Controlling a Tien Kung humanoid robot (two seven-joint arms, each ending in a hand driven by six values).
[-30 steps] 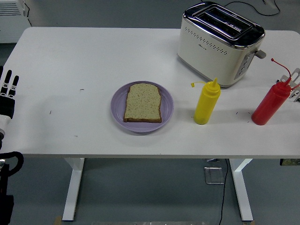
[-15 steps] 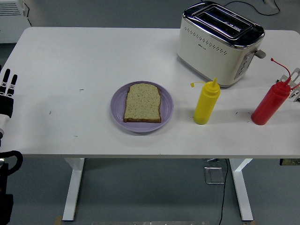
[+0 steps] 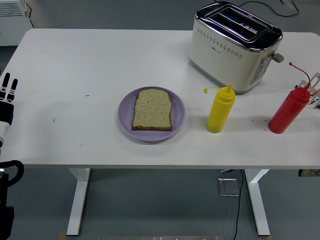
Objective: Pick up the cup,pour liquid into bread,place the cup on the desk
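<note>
Bread [image 3: 152, 109] flat on purple plate [image 3: 126, 112]

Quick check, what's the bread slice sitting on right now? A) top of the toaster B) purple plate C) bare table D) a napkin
B: the bread slice lies flat on the purple plate near the table's middle, left of the yellow squeeze bottle and well clear of the toaster.

The left hand [image 3: 7, 102] is cut by the picture's left edge, so only part of it shows. The right hand [image 3: 315, 91] is out of view; its grip cannot be told.
</note>
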